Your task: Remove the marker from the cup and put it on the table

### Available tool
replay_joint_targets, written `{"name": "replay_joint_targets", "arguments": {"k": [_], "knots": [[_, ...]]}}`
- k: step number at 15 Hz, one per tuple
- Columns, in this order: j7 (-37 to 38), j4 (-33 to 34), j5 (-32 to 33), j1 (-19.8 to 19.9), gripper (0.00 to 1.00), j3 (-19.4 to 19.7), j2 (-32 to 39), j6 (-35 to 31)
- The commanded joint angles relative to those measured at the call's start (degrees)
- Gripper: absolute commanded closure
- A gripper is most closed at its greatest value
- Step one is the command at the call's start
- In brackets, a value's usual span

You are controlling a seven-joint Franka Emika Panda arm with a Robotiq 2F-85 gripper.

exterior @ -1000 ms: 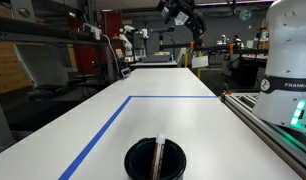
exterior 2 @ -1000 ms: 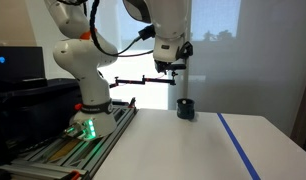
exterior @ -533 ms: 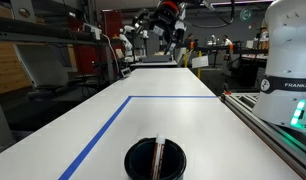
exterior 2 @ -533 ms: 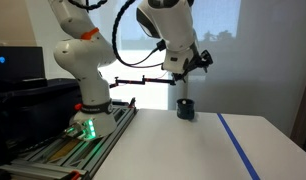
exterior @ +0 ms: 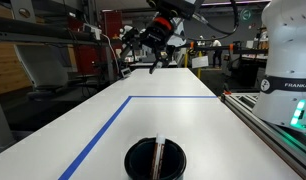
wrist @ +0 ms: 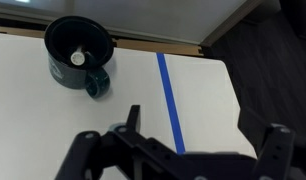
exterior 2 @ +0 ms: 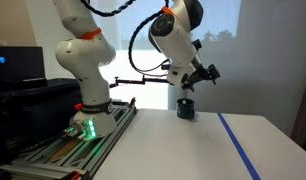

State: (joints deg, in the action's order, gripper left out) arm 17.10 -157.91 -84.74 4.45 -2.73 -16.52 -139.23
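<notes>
Progress: nothing done yet; the marker (exterior: 160,157) rests inside the cup (exterior: 131,160) on the surface (exterior: 163,115).
Left: grasp it, lift it out, lay it down.
Pincer (wrist: 205,130): jaws apart, empty, raised near the cup.
Change: a second ago it was higher up; now it is lower, still tilted sideways.

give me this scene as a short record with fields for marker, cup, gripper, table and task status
marker: the marker is inside the cup, not gripped
cup: upright on the table, dark, with a handle
table: white, with a blue tape line beside the cup, apart from it
gripper: the gripper is open, empty, tilted, raised in the air apart from the cup
task status: marker not yet removed
</notes>
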Motion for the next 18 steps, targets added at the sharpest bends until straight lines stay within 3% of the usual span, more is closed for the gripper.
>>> {"name": "replay_joint_targets", "arguments": {"k": [1,18], "knots": [[0.1,0.0,0.2,-0.4,0.0,0.7,0.0,-0.1],[0.1,0.5,-1.4,-1.2,0.0,-0.2,0.8,-3.3]]}}
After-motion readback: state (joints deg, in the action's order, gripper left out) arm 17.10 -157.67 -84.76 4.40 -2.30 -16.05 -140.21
